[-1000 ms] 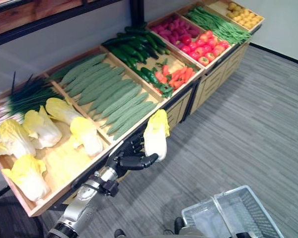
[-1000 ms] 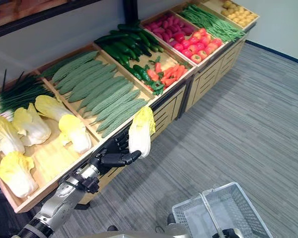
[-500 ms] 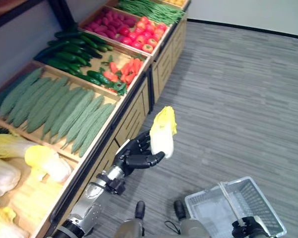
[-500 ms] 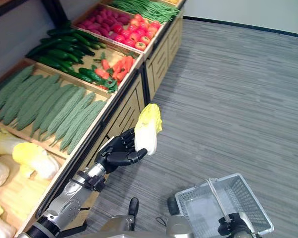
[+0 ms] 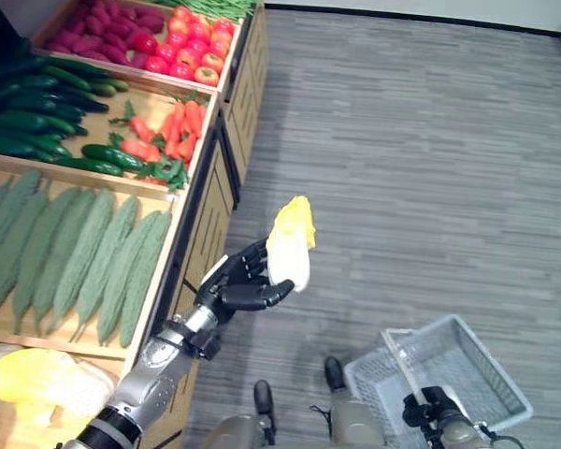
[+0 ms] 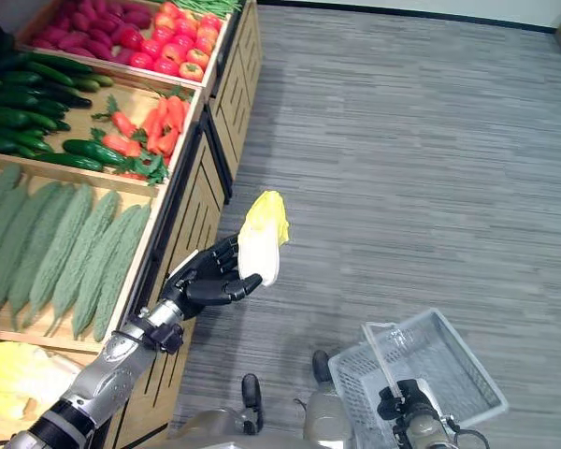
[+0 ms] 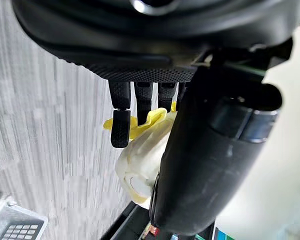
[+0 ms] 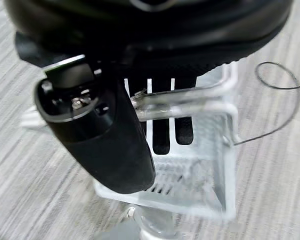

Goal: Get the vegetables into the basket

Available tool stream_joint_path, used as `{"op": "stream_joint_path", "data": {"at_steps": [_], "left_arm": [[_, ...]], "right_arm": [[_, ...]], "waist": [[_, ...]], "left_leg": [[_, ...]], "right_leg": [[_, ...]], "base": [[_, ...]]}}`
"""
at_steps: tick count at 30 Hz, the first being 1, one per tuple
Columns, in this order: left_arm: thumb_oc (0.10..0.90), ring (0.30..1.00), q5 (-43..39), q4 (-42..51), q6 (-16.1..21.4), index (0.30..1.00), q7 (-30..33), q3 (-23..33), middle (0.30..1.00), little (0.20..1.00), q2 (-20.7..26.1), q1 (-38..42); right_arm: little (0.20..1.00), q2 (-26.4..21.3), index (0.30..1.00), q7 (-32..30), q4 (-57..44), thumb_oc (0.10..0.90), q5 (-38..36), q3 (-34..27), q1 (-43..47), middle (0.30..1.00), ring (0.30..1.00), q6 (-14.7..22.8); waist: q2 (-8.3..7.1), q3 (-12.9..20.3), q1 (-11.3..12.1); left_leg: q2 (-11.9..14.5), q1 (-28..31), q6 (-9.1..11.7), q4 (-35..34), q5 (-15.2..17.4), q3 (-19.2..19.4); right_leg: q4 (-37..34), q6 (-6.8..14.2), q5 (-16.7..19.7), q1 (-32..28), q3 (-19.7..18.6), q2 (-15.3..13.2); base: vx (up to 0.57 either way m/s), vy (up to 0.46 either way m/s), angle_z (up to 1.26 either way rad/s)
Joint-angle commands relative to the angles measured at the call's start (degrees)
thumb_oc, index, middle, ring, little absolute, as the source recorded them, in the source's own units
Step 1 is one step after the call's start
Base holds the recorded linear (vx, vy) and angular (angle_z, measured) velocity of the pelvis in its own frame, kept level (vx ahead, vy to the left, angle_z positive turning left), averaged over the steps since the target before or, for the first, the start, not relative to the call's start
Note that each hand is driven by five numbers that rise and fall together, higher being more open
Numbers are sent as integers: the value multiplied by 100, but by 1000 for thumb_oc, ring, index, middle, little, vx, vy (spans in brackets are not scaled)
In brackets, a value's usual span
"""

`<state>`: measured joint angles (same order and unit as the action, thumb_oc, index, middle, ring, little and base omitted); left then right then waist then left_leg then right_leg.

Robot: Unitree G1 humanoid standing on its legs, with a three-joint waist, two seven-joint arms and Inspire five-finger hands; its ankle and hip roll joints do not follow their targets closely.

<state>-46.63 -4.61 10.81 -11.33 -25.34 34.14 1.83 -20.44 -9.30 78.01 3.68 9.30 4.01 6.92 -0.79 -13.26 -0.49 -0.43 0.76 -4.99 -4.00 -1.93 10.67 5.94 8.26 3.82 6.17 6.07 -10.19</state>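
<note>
My left hand (image 5: pixel 238 283) is shut on a napa cabbage (image 5: pixel 289 247), pale at the base with yellow leaf tips, held upright in the air beside the stand's front edge, over the grey floor. The left wrist view shows the cabbage (image 7: pixel 140 155) between the fingers (image 7: pixel 121 125) and thumb. Lower right, my right hand (image 5: pixel 428 408) is shut on the handle (image 8: pixel 190 98) of a clear plastic basket (image 5: pixel 486 374), which hangs low over the floor. The basket (image 6: pixel 449 360) looks empty.
The wooden produce stand (image 5: pixel 201 201) runs along the left. It holds bitter gourds (image 5: pixel 75 253), cucumbers (image 5: pixel 37 112), carrots and peppers (image 5: pixel 173 126), apples (image 5: pixel 201 56) and more cabbages (image 5: pixel 37 383). Striped grey floor (image 5: pixel 430 168) lies to the right.
The camera has swung right, away from the stand. My left hand still carries the cabbage, now farther out over the floor. The basket shows a little higher in the view.
</note>
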Motion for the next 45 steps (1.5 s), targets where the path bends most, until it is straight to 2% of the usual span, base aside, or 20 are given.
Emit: {"op": "stream_joint_path", "data": {"at_steps": [1,6,7,12,15,16,17,20,22,24,25,29,33,37,43,45], "left_arm": [[400,300,22,964,552,300,-221,283,300,300,-4,177],[400,300,-7,948,513,300,-227,299,300,300,5,172],[400,300,-25,919,504,300,-225,297,300,300,-2,139],[400,300,-92,924,466,300,-230,302,300,300,-4,74],[400,300,-82,908,444,300,-217,277,300,300,5,49],[400,300,-6,902,452,300,-204,265,300,300,46,51],[400,300,154,939,458,300,-199,258,300,300,132,54],[400,300,297,943,471,300,-194,212,300,300,210,89],[400,300,421,1004,480,300,-248,71,300,300,403,235],[400,300,425,1023,469,300,-278,-16,300,300,473,319],[400,300,469,1044,469,300,-334,-128,300,300,623,485],[400,300,455,1170,452,300,-493,-414,300,300,933,872],[400,300,315,1268,367,300,-711,-808,300,300,1078,1275],[400,300,598,1238,397,300,-798,-1254,300,300,1181,1806],[400,300,1377,885,553,300,-638,-1808,300,300,1194,2606],[400,300,2190,656,652,300,-391,-1974,300,300,1242,2921]], "right_arm": [[300,-435,300,-154,95,400,-8,76,-8,300,300,158],[300,-419,300,-154,94,400,-69,-4,-193,300,300,163],[300,-428,300,-170,123,400,-136,-67,-218,300,300,155],[300,-583,300,-201,29,400,-162,-109,-270,300,300,179],[300,-824,300,-232,-188,400,-186,-130,-235,300,300,223],[300,-953,300,-248,-349,400,-174,-127,-230,300,300,257],[300,-1273,300,-246,-619,400,-114,-103,-174,300,300,305],[300,-1532,300,-249,-958,400,-92,-82,-118,300,300,380],[300,-1927,300,-235,-1620,400,-78,-48,9,300,300,480],[300,-2029,300,-215,-1796,400,-76,5,64,300,300,495],[300,-2241,300,-149,-2316,400,2,105,120,300,300,540],[300,-2524,300,-80,-3029,400,-10,192,327,300,300,592],[300,-2515,300,-62,-3685,400,-249,166,480,300,300,682],[300,-2414,300,-13,-4074,400,-452,299,769,300,300,742],[300,-2452,300,-9,-4496,400,-523,538,1200,300,300,763],[300,-2448,300,-10,-4690,400,-609,618,1423,300,300,758]], "waist": [[-56,454,141],[-123,507,80],[-130,529,62],[-105,573,17],[-78,598,-20],[-75,611,-32],[-53,652,-50],[-26,696,-76],[3,761,-127],[18,783,-142],[28,824,-192],[48,904,-251],[72,941,-305],[88,972,-344],[100,994,-363],[108,1016,-367]], "left_leg": [[254,-324,551,492,302,-225],[305,-191,649,494,303,-184],[356,-129,700,385,226,-166],[475,-10,814,110,31,-174],[559,34,895,-16,-90,-199],[579,37,916,-32,-118,-209],[616,54,945,-58,-145,-213],[638,93,969,-77,-149,-189],[663,163,981,-100,-140,-146],[669,185,987,-100,-129,-118],[678,203,993,-100,-112,-85],[682,242,1003,-100,-80,-44],[688,314,1003,-100,-42,1],[697,345,1007,-100,-14,19],[696,408,1011,-100,24,39],[693,419,1009,-100,41,37]], "right_leg": [[68,263,-60,-341,-174,-228],[-376,231,-90,-387,-229,-132],[-610,192,-112,-494,-230,-49],[-844,133,-110,-606,-243,132],[-1010,90,-111,-708,-229,243],[-1039,77,-113,-727,-238,266],[-1085,61,-124,-765,-235,310],[-1094,49,-136,-796,-249,332],[-1094,43,-146,-832,-295,350],[-1094,45,-141,-836,-309,352],[-1094,53,-132,-828,-340,352],[-1094,65,-107,-834,-399,341],[-1094,71,-114,-874,-427,343],[-1094,75,-117,-879,-457,349],[-1094,86,-130,-923,-486,351],[-1094,90,-134,-931,-485,346]], "base": [[22,-26,-22],[62,-112,-16],[26,-157,-11],[13,-153,-6],[-4,-139,-6],[-1,-132,-3],[5,-94,-4],[11,-47,-5],[12,-17,-1],[8,-3,-8],[-2,-1,-14],[8,5,-5],[21,8,-10],[0,0,0],[8,2,-2],[0,0,0]]}}
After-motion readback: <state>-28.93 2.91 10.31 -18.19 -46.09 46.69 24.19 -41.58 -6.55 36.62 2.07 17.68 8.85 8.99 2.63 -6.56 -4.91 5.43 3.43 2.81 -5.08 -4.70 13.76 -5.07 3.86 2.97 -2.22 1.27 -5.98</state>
